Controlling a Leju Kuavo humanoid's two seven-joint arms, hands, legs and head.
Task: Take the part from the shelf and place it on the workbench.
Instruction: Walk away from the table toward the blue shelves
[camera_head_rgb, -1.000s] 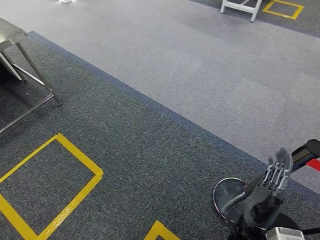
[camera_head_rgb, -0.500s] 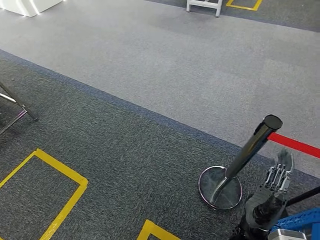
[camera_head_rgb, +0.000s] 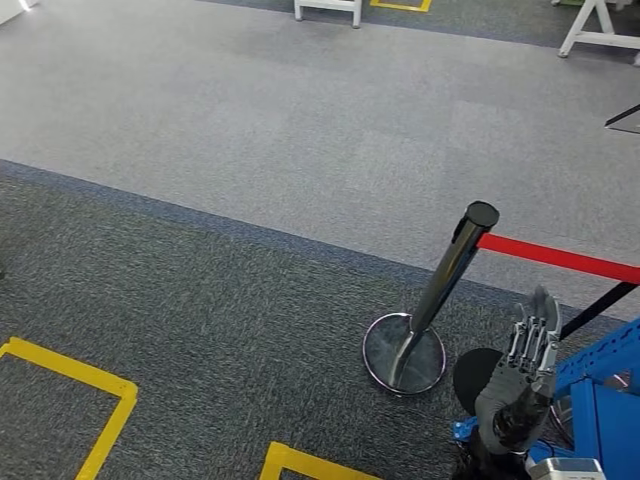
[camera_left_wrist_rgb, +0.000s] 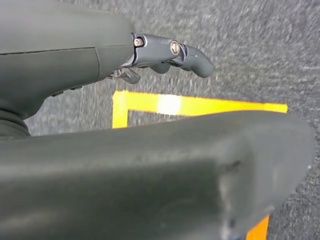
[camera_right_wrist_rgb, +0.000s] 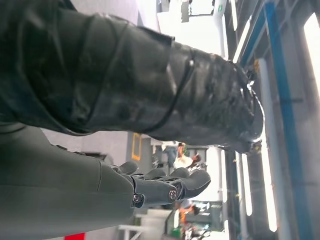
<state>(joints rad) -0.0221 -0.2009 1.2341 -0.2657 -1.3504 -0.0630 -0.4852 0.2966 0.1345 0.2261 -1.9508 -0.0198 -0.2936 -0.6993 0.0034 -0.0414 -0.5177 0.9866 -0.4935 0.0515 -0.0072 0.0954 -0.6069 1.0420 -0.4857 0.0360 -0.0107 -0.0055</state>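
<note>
My right hand (camera_head_rgb: 524, 385) is raised at the lower right of the head view, fingers straight and close together, palm bare, holding nothing. In the right wrist view the same hand (camera_right_wrist_rgb: 166, 187) has its fingers stretched out with nothing between them. My left hand (camera_left_wrist_rgb: 151, 55) hangs over dark carpet and a yellow floor marking (camera_left_wrist_rgb: 196, 105), fingers out and holding nothing. A blue metal frame (camera_head_rgb: 604, 395), possibly the shelf, stands just right of my right hand.
A tilted-looking chrome stanchion post (camera_head_rgb: 453, 275) on a round base (camera_head_rgb: 404, 353) stands close ahead on the right, with a red belt (camera_head_rgb: 558, 258) running right. Yellow tape squares (camera_head_rgb: 90, 385) mark the dark carpet. White table legs (camera_head_rgb: 326, 8) stand far back on lighter carpet.
The whole picture has shifted left, so the camera has turned right. The stanchion, red belt and blue frame have come further into view. My right hand keeps the same pose.
</note>
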